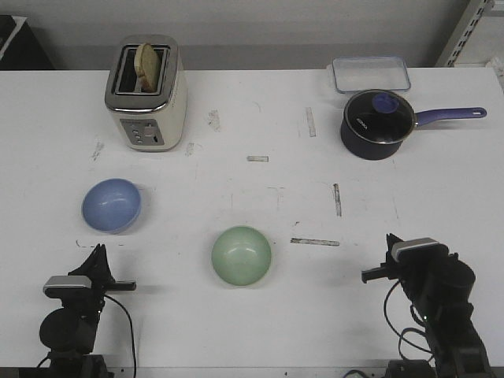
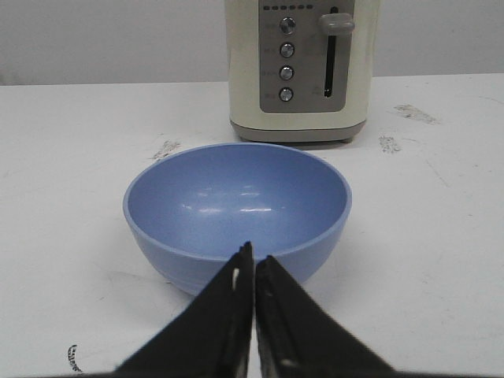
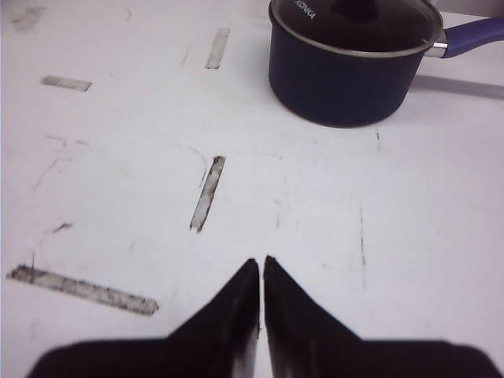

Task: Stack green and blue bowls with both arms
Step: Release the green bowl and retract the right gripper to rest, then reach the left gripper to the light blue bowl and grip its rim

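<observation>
The pale blue bowl (image 1: 112, 205) stands upright on the white table at the left, in front of the toaster. It sits in the middle of the left wrist view (image 2: 236, 209). The pale green bowl (image 1: 241, 255) stands upright near the table's middle front, apart from the blue one. My left gripper (image 1: 98, 250) is shut and empty, just short of the blue bowl's near side; its tips (image 2: 253, 253) point at the bowl's rim. My right gripper (image 1: 368, 275) is shut and empty at the front right; in its wrist view (image 3: 261, 264) it hangs over bare table. The green bowl is out of both wrist views.
A cream toaster (image 1: 146, 93) with bread in a slot stands at the back left. A dark navy saucepan (image 1: 378, 123) with glass lid and purple handle stands at the back right, a clear lidded box (image 1: 371, 73) behind it. Tape marks (image 1: 315, 242) dot the table.
</observation>
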{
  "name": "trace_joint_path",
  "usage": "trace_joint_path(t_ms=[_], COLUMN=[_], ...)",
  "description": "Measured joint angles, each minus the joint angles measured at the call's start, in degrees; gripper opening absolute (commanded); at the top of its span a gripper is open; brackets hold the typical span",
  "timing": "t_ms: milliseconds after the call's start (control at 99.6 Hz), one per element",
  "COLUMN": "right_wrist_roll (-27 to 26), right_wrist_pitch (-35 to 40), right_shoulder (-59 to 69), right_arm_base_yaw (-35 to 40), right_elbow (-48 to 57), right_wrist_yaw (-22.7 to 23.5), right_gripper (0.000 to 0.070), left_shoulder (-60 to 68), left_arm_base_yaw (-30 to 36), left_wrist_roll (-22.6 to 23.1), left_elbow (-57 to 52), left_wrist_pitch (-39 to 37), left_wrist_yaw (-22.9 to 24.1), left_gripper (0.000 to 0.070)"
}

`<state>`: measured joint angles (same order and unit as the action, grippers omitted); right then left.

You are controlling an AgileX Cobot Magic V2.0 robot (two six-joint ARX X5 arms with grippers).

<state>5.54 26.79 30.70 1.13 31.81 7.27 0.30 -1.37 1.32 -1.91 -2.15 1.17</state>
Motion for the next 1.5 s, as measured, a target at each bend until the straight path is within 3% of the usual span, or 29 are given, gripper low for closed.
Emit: trace_joint_path(t_ms=[382,633,854,1014,1155,1185,1376,1436,1497], right_wrist_roll=[-0.02,0.0,-0.02,0.0,-0.02,0.0,-0.02,0.0,0.0], right_wrist_pitch=[-2.4,-2.19,-2.21,-2.21,-2.19,-2.21,-2.21,-2.19,-2.21], right_shoulder=[-14.4,-14.32,-14.32,-14.32,-14.32,-14.32,-14.32,-14.32,-14.32], right_arm_base_yaw=[0.0,0.0,0.0,0.0,0.0,0.0,1.05,1.46,1.68], right_elbow=[-4.22,-4.26,-4.35,-4.35,-4.35,-4.35,-4.35,-4.35,-4.35], right_wrist_yaw=[-2.67,-3.02,-2.99,-2.99,-2.99,-3.02,-3.02,-2.99,-2.99], right_gripper=[0.0,0.0,0.0,0.0,0.0,0.0,0.0,0.0,0.0], left_shoulder=[0.31,9.55,28.17,39.91,48.5,50.51,58.38,60.61,62.9], left_arm_base_yaw=[-0.02,-0.02,-0.46,-3.23,-8.39,-9.46,-13.46,-13.94,-13.94], left_wrist_roll=[-4.28,-4.81,-3.32,-2.67,-2.29,-2.29,-2.27,-2.25,-2.25], left_elbow=[-3.3,-26.6,-49.27,-56.74,-57.81,-57.79,-57.79,-57.79,-57.79], left_wrist_pitch=[-4.61,-2.58,10.78,17.22,20.0,20.98,23.89,24.48,25.59], left_wrist_yaw=[0.46,7.15,10.91,8.52,-0.5,-2.4,-6.58,-7.32,-7.5], left_gripper=[0.0001,0.0003,0.0037,0.0039,0.0048,0.0072,0.0412,0.0461,0.0465])
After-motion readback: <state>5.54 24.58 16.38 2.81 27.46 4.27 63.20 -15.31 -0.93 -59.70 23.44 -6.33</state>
